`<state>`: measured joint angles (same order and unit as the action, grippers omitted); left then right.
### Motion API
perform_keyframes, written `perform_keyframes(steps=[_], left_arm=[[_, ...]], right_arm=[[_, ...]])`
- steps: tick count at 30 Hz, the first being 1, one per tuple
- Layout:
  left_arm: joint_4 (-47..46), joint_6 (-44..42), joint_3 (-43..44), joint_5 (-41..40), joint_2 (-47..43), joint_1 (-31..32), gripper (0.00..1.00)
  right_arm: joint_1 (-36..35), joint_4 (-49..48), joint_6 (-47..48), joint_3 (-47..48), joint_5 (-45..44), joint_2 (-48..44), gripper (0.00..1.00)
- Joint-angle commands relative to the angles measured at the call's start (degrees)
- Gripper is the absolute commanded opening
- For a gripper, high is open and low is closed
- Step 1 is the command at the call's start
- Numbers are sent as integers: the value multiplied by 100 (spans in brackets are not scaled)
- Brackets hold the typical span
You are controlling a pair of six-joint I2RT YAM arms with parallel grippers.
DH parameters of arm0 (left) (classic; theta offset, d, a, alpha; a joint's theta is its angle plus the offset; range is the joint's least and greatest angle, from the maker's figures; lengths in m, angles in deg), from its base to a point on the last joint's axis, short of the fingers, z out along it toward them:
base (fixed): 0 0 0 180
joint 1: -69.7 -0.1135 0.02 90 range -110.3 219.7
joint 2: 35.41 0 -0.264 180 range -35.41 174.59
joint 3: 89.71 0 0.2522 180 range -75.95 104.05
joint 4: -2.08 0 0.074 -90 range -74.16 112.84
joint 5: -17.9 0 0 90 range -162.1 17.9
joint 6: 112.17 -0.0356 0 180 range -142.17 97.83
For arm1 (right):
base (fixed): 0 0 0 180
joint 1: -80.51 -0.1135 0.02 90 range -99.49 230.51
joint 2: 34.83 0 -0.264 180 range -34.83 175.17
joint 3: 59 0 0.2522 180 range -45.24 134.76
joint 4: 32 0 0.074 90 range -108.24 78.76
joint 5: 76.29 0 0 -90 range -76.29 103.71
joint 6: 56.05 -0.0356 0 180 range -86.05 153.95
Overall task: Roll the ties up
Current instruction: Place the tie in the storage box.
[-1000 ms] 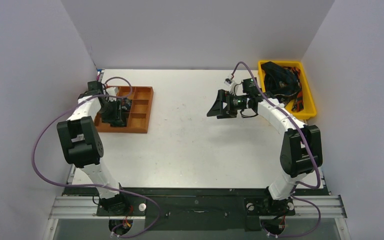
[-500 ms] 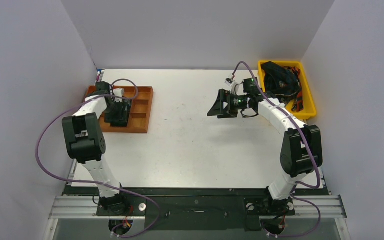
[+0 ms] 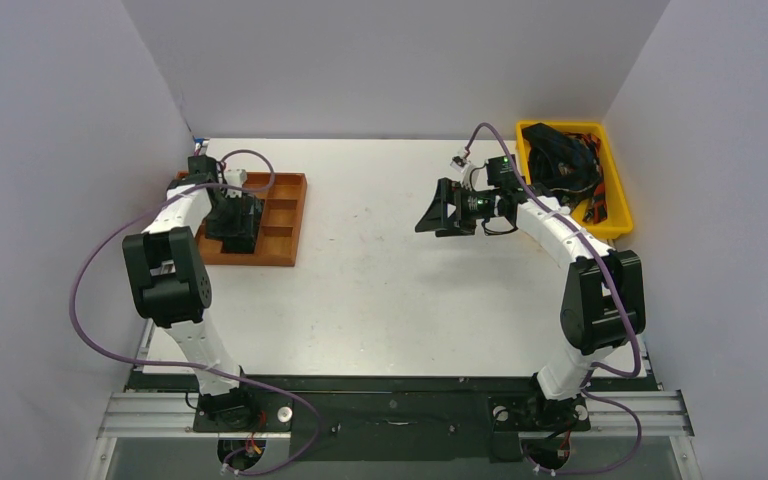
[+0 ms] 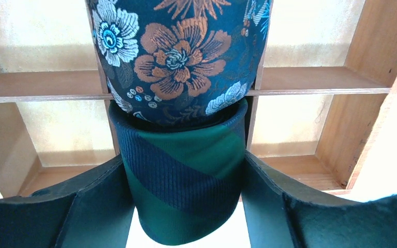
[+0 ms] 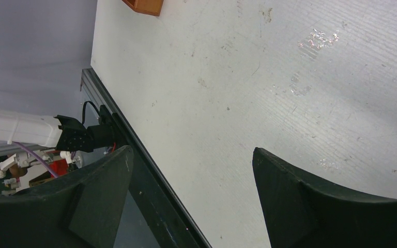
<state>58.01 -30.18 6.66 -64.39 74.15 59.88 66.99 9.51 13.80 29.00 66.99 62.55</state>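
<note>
Left fingers [image 4: 98,206] flank green roll [image 4: 181,175] in tray [image 4: 310,80] (touching both sides, grip unclear), floral roll [image 4: 178,57] just behind, right fingers [image 5: 300,206] wide open, empty, above bench [image 5: 248,77], more ties [image 3: 558,155] in yellow bin [image 3: 615,175]

A divided tray [image 3: 285,215] sits at the tabletop's [image 3: 380,290] left, and a bin [image 3: 615,190] of loose ties [image 3: 555,150] sits at its far right. In the tray, one coiled tie [image 4: 183,175] lies between the jaws of the left end effector [image 4: 183,206] — another coil [image 4: 178,57] just behind it.
</note>
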Motion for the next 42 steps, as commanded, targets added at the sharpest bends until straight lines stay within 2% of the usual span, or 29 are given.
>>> perform_keyframes(steps=[1,11,14,21,30,34,39,42], left_arm=[[130,-32,269,8,-308,39,64],[163,-95,152,5,-372,25,71],[199,-111,196,96,-451,31,77],[192,-81,257,54,-666,22,80],[33,-54,246,-123,-713,24,75],[-99,-19,170,-23,-760,-7,69],[-187,54,-33,103,-654,-45,55],[-237,135,-114,150,-467,-192,53]], right_arm=[[8,-94,29,235,23,7,80],[12,-99,43,223,68,28,81],[8,-102,39,215,72,25,81],[3,-109,43,256,92,46,81],[-7,-103,37,220,101,11,81],[-9,-103,39,199,104,-2,81],[-7,-103,43,221,104,16,81],[-2,-97,53,223,112,22,81]])
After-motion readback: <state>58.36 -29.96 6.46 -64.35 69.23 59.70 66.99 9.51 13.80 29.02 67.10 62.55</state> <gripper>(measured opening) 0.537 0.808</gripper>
